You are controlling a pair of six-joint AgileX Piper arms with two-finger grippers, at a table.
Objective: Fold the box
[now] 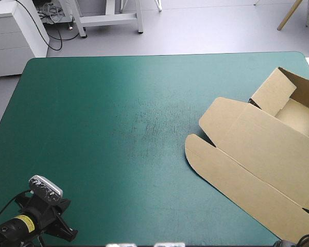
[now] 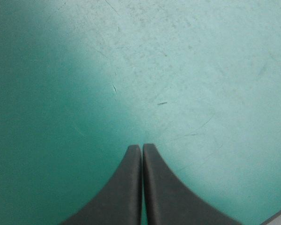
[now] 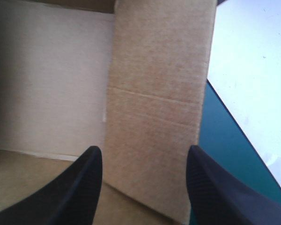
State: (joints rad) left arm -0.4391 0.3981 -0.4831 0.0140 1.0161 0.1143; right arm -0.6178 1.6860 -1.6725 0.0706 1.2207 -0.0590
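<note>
At 3 o'clock the brown box (image 1: pixel 262 154) sits half formed. Right gripper (image 3: pixel 144 147), fingers released, faces an upright flap (image 3: pixel 159 93), probably needing tucking next. Left gripper (image 2: pixel 142 147) rests clenched, empty, at 7 o'clock.

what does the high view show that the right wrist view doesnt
Only the high view: most of the box, its tray part raised at the far right and its lid flat toward the near edge, plus the left arm at the near left corner. Only the right wrist view: the right gripper, open, with one brown flap close ahead of it. Both: brown board and the teal-green cover.
</note>
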